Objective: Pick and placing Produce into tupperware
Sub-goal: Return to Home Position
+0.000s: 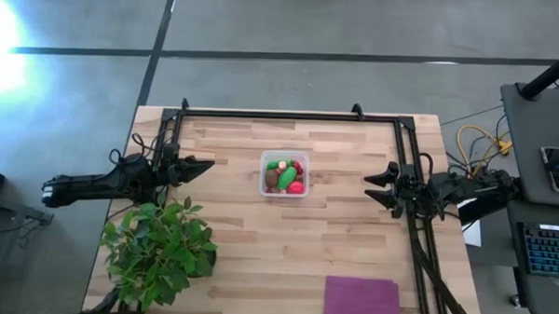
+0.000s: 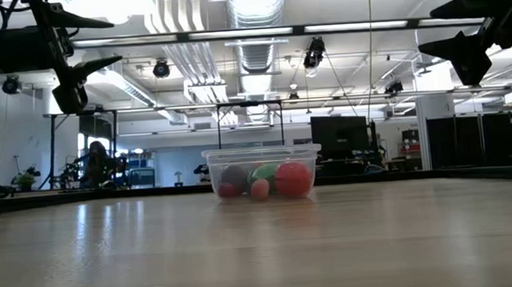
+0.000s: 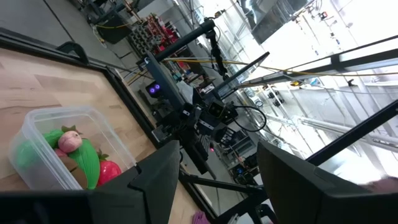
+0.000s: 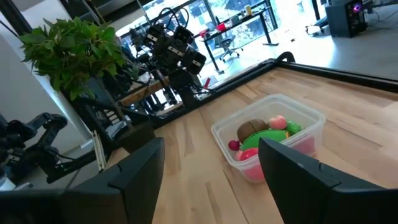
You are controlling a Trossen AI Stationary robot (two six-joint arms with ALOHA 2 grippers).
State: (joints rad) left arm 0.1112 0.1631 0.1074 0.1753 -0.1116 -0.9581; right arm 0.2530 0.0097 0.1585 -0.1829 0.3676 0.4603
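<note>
The clear tupperware (image 1: pixel 284 174) stands on its base at the table's middle; it also shows in the low view (image 2: pixel 262 172) and both wrist views (image 3: pixel 53 152) (image 4: pixel 270 140). Inside lie the produce (image 1: pixel 285 173): green oblong pieces (image 4: pixel 267 138), a brown kiwi ball (image 4: pixel 252 127), and red and pink pieces (image 2: pixel 292 179). My left gripper (image 1: pixel 205 166) hangs open above the table, left of the tupperware. My right gripper (image 1: pixel 374 186) hangs open to its right. Both are raised and hold nothing.
A big leafy green plant (image 1: pixel 160 244) stands at the near left corner, just nearer than my left arm. A flat purple mat (image 1: pixel 361 299) lies near the near edge on the right. A black frame (image 1: pixel 290 114) rims the table. Bare wood surrounds the tupperware.
</note>
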